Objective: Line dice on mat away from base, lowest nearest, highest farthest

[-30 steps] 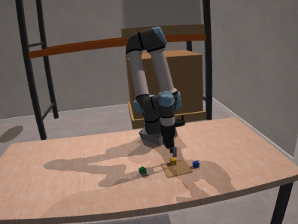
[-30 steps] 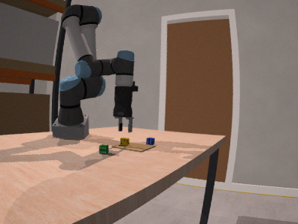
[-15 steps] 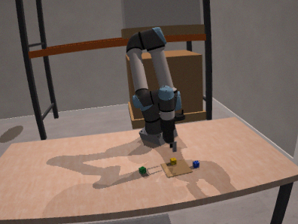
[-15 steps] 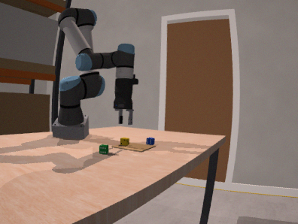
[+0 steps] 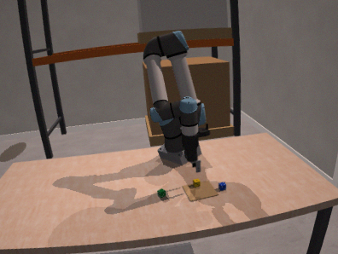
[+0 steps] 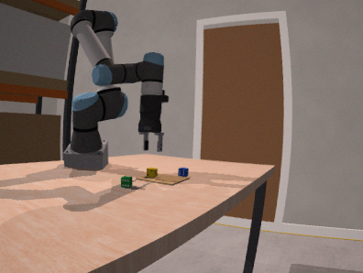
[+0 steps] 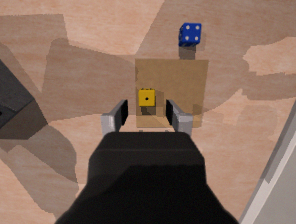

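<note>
A yellow die [image 5: 196, 182] [image 6: 151, 172] [image 7: 146, 97] showing one dot on top sits on the brown mat [image 5: 204, 193] [image 6: 171, 180] [image 7: 185, 80], near the mat's edge closest to the robot's base. My gripper [image 5: 196, 165] [image 6: 152, 143] [image 7: 146, 107] is open and empty, raised well above the yellow die. A blue die [image 5: 222, 186] [image 6: 182, 171] [image 7: 190, 34] stands on the table just off the mat's side. A green die [image 5: 161, 193] [image 6: 126, 181] stands on the table off the mat's other side; it does not show in the wrist view.
The robot's base [image 5: 171, 155] [image 6: 85, 158] stands on the wooden table [image 5: 85, 213] [image 6: 69, 220] behind the mat. Cardboard boxes [image 5: 213, 89] and a metal rack [image 5: 38, 81] stand behind the table. A door [image 6: 245, 119] is in the far wall.
</note>
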`<state>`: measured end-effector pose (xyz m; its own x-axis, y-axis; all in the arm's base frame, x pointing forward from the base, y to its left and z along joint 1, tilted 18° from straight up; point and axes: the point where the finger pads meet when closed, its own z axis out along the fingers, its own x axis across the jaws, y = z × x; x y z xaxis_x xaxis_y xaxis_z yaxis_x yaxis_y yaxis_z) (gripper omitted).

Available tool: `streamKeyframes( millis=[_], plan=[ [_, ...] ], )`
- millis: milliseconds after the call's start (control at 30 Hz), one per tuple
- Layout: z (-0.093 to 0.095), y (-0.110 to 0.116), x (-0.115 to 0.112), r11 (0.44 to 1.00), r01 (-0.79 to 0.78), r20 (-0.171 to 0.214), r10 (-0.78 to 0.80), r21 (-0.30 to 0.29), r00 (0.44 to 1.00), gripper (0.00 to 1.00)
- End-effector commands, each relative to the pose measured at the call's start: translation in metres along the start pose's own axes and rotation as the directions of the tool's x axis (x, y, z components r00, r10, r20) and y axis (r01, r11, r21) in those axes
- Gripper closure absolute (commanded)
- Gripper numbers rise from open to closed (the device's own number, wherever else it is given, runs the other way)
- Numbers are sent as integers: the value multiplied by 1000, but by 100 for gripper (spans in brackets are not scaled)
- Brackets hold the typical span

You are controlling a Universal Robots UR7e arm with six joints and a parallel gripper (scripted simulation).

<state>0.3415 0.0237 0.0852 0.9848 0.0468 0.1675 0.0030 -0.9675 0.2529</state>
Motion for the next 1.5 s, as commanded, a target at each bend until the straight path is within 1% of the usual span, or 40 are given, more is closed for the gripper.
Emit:
streamKeyframes(
  millis=[0,467,833,1133,1333,1400,1467],
  plan=[
    [0,0,0,1000,0,-1,0,0,1000,0],
    [0,1,0,1000,9,-1,-9,0,1000,0],
    [0,5,1,997,77,-1,-77,0,997,0],
    [0,16,3,973,232,0,-232,1,973,0],
    [1,27,4,925,380,0,-380,3,925,0],
    [1,27,4,925,380,0,-380,3,925,0],
    [1,32,5,901,434,0,-434,3,901,0]
  ],
)
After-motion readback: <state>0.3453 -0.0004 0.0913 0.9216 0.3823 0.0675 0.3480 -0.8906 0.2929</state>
